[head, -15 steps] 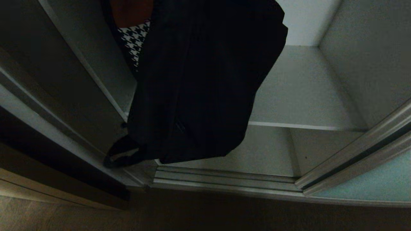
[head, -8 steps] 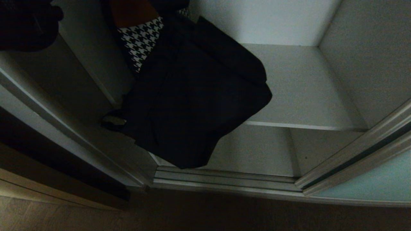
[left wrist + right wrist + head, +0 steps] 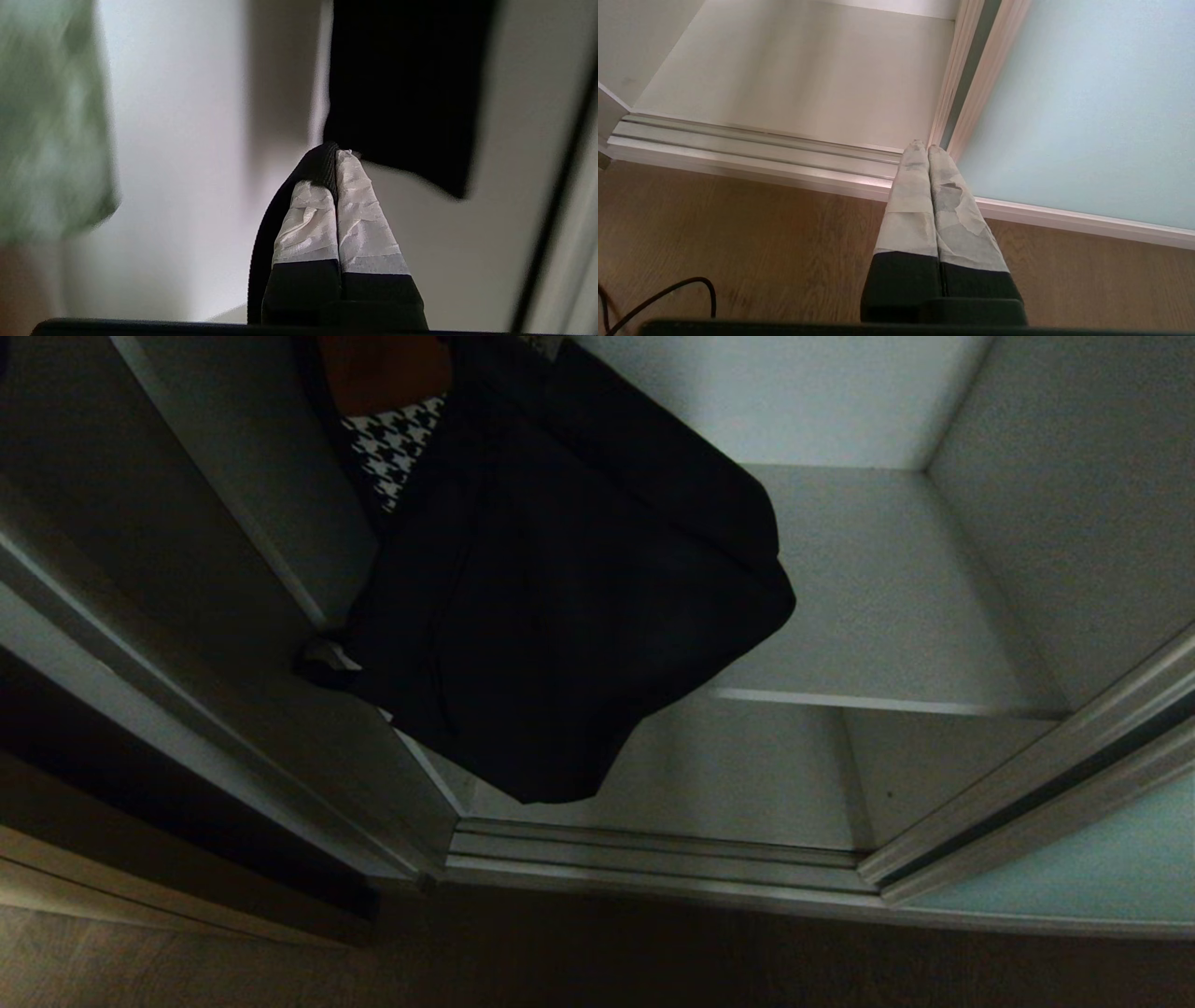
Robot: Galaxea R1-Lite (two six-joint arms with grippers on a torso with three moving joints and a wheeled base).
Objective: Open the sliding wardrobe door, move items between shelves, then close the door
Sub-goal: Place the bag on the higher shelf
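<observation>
With its taped fingers pressed together on a thin black strap (image 3: 299, 186), my left hand (image 3: 337, 154) carries the black bundle (image 3: 569, 588), soft and dark, hanging over the shelf's (image 3: 887, 616) front edge inside the open wardrobe. Its top is cut off from view. My right hand (image 3: 923, 148), closed and empty, hangs by the sliding door (image 3: 1078, 107).

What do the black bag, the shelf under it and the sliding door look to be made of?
The black bag: soft woven fabric, matte; it sags and folds, and a ribbed strap shows at the left hand.
The shelf: probably laminated board, matte pale grey, with a thin flat front edge.
The sliding door: seemingly frosted glass, pale blue, in a slim, brushed-looking metal frame.
</observation>
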